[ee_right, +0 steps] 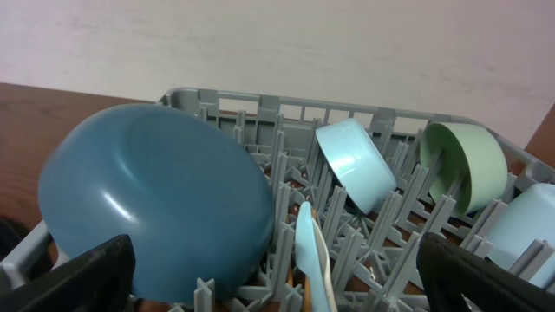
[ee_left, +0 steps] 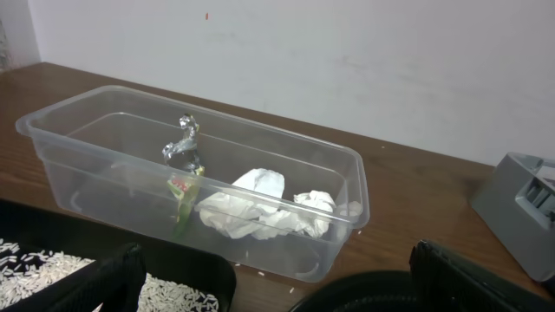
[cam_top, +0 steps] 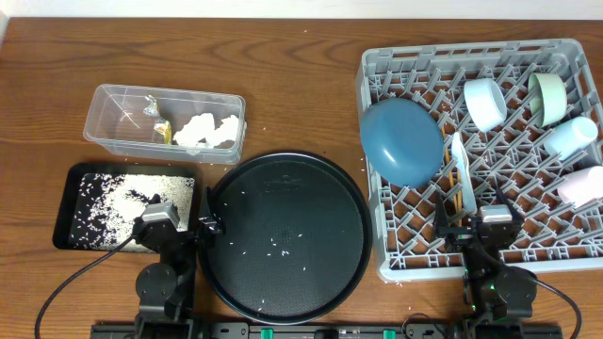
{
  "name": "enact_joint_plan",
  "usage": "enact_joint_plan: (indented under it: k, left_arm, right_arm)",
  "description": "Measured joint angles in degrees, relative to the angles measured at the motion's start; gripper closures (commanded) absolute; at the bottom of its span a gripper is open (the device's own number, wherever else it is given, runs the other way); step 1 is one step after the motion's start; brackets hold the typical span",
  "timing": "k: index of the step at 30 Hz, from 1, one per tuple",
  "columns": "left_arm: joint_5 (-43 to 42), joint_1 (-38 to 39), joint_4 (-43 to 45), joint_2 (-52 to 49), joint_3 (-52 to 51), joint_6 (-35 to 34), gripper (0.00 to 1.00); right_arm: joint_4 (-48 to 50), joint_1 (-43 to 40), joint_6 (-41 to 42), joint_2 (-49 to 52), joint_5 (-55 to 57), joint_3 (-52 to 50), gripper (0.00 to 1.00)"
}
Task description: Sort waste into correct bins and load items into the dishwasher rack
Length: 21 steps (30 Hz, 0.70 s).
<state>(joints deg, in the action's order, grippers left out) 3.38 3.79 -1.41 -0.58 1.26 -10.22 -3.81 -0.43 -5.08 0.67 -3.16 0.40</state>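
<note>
Both claws stood wide and held nothing: the left gripper (cam_top: 182, 222) sat between the flat black tray (cam_top: 68, 205) and the round black tray (cam_top: 311, 188), and the right gripper (cam_top: 474, 222) sat over the near edge of the dishwasher rack (cam_top: 405, 268).

Ahead of the left claw lay the clear tub (ee_left: 347, 186) with crumpled napkins (ee_left: 260, 208) and a snack wrapper (ee_left: 182, 186) inside. Just to its left, the flat tray carried a heap of rice (cam_top: 127, 196). Ahead of the right claw, the dark-blue dish (ee_right: 156, 199) leaned on the pegs, with a white spoon (ee_right: 310, 251), the light-blue bowl (ee_right: 355, 165) and the pale-green bowl (ee_right: 464, 165) beyond it.

What seemed left over were the loose grains (cam_top: 281, 243) scattered on the round tray, just right of the left claw. I judged them near weightless, tiny and hard — too small to pinch one by one, and likely to skitter on that smooth surface. The better hold, I thought, was the tray's raised rim at the side nearest the left claw — stiff, thin enough for the jaws, probably slippery — to tip the grains toward the flat tray.
</note>
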Motion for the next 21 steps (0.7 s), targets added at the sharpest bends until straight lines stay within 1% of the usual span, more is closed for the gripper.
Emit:
enact_joint_plan:
  k: [21]
  left_arm:
    - [-0.02, 0.00, -0.02, 0.00, 0.00, 0.02, 0.02]
  right_arm:
    - [0.00, 0.00, 0.00, 0.00, 0.00, 0.00, 0.01]
